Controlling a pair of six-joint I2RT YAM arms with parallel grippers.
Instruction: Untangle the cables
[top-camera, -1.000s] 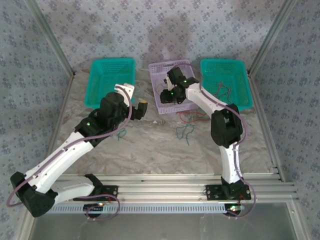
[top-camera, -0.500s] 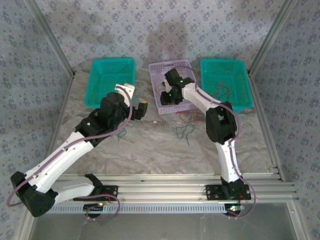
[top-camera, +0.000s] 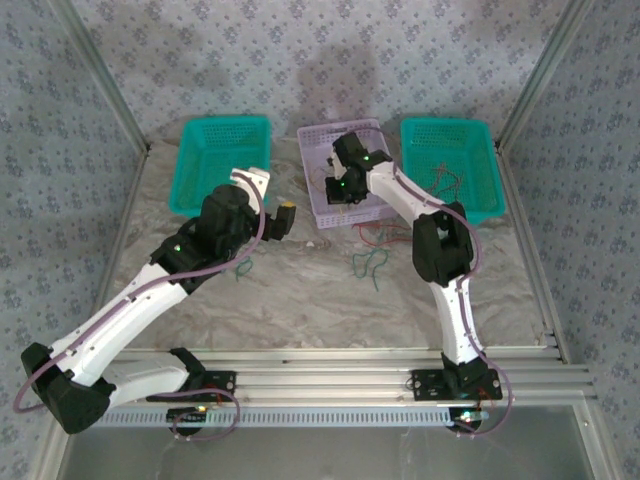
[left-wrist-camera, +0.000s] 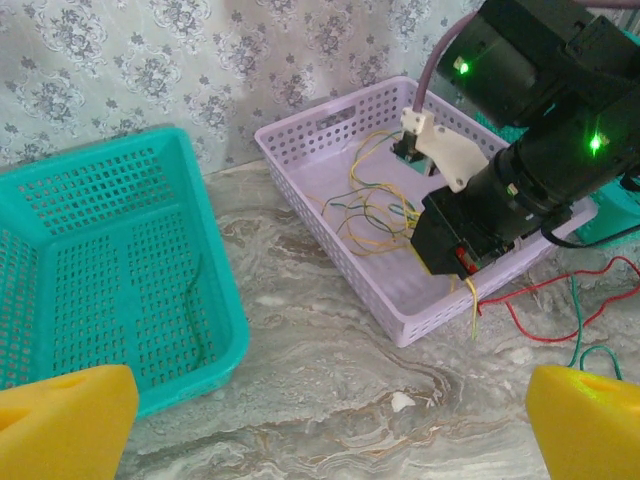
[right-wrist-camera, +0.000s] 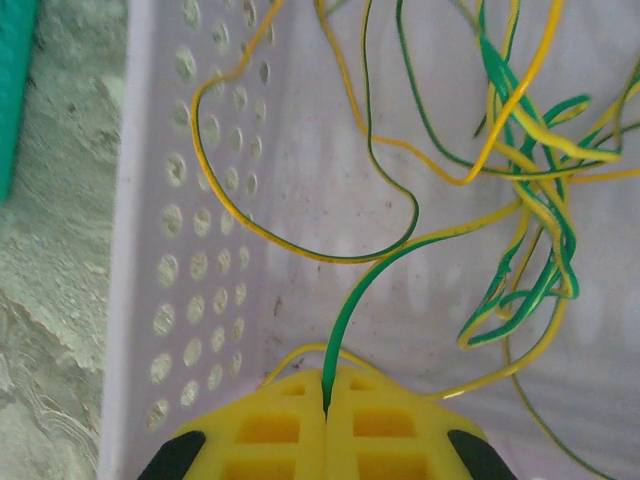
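- The right gripper (right-wrist-camera: 326, 392) sits inside the lilac basket (right-wrist-camera: 200, 250), fully closed, with its yellow pads pinching one green cable (right-wrist-camera: 352, 300) at the tips.
- The other cables (right-wrist-camera: 520, 170), green and yellow, lie in a tangled bunch on the basket floor just beyond it.
- The left gripper (left-wrist-camera: 325, 415) hangs over the table (left-wrist-camera: 320, 340), spread wide and holding nothing.
- Some loose strands (top-camera: 375, 262), red and green, lie on the table near the basket's front.

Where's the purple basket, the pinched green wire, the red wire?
Pale purple plastic basket (left-wrist-camera: 325, 250), left wrist view, side wall.
Thin green wire (right-wrist-camera: 352, 298) in right gripper (right-wrist-camera: 326, 388), right wrist view, curve.
Thin red wire (left-wrist-camera: 560, 280), left wrist view, middle stretch.
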